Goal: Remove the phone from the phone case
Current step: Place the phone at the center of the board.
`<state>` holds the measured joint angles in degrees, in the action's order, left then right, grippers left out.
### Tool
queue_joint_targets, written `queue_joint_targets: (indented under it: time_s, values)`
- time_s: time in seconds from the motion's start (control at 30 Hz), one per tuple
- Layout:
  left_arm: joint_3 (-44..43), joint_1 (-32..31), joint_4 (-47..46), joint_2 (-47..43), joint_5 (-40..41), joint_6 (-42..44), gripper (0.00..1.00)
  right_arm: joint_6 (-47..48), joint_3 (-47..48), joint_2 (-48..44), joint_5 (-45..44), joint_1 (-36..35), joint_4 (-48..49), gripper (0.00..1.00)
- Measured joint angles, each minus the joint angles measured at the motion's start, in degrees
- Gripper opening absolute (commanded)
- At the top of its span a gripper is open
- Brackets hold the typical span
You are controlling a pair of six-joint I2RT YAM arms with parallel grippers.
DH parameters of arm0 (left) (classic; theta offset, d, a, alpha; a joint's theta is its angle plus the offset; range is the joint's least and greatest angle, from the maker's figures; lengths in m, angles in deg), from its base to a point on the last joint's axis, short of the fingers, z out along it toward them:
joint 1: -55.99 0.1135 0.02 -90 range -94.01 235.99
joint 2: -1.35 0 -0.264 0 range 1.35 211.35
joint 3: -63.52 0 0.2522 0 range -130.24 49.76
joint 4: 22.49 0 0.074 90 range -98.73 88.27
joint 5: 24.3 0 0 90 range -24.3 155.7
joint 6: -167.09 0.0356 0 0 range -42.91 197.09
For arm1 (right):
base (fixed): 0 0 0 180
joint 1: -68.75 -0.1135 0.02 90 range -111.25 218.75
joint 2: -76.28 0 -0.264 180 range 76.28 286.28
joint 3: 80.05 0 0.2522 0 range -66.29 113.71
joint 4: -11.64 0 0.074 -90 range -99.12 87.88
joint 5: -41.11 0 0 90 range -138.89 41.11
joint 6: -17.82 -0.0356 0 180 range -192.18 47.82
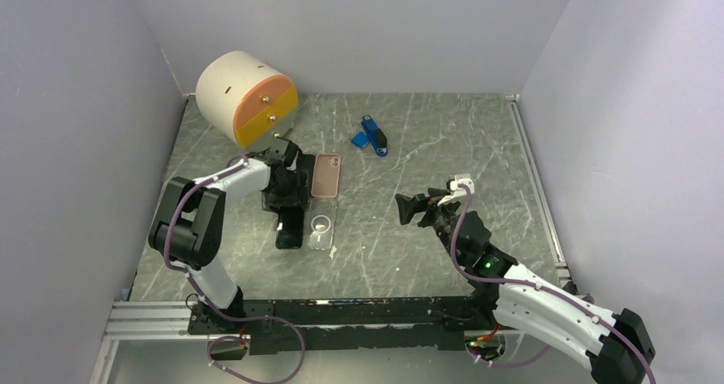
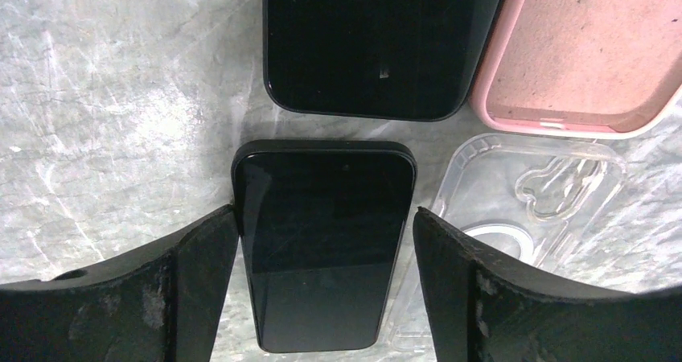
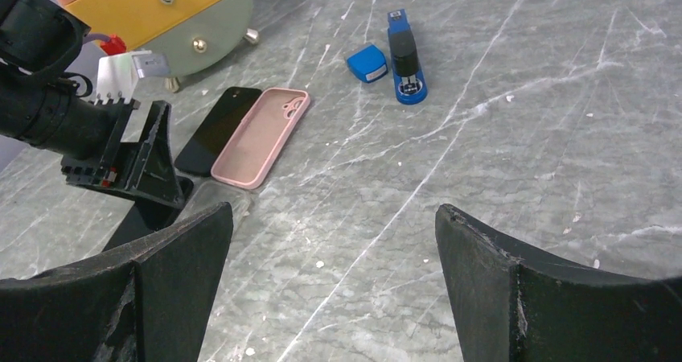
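A black phone (image 2: 322, 249) lies flat on the marble table, screen up, outside any case. My left gripper (image 2: 325, 210) is open and straddles it, one finger along each long edge, with a thin gap on the right. An empty clear phone case (image 2: 531, 209) lies beside it on the right. Further on lie a second black phone (image 2: 378, 40) and an empty pink case (image 2: 579, 48). From above, the left gripper (image 1: 289, 198) stands over the phone (image 1: 289, 230), beside the clear case (image 1: 321, 230). My right gripper (image 1: 410, 206) hovers open to the right, holding nothing.
A round cream cabinet (image 1: 243, 94) with orange and yellow drawers stands at the back left. A blue stapler (image 1: 376, 136) and a small blue box (image 1: 362, 139) lie at the back centre. Grey walls close in on three sides.
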<state>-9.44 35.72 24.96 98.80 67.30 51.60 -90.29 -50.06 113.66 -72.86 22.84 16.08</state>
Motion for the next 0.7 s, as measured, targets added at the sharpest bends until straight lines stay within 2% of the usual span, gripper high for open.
queue_joint_targets:
  time_s: [0.3,0.57,0.7]
  values:
    - [0.44,1.16,-0.15,-1.31,-0.22,-4.13,0.85,0.13,0.00,0.13,0.00,0.00,-1.05,0.98]
    - [9.11,4.87,-2.08,-14.43,-1.73,-12.22,0.71,0.15,0.00,1.20,0.07,0.00,-1.20,0.97]
    - [12.79,6.01,-3.98,-15.34,-3.58,-15.63,0.61,0.15,0.00,1.40,0.24,0.00,-1.25,0.97]
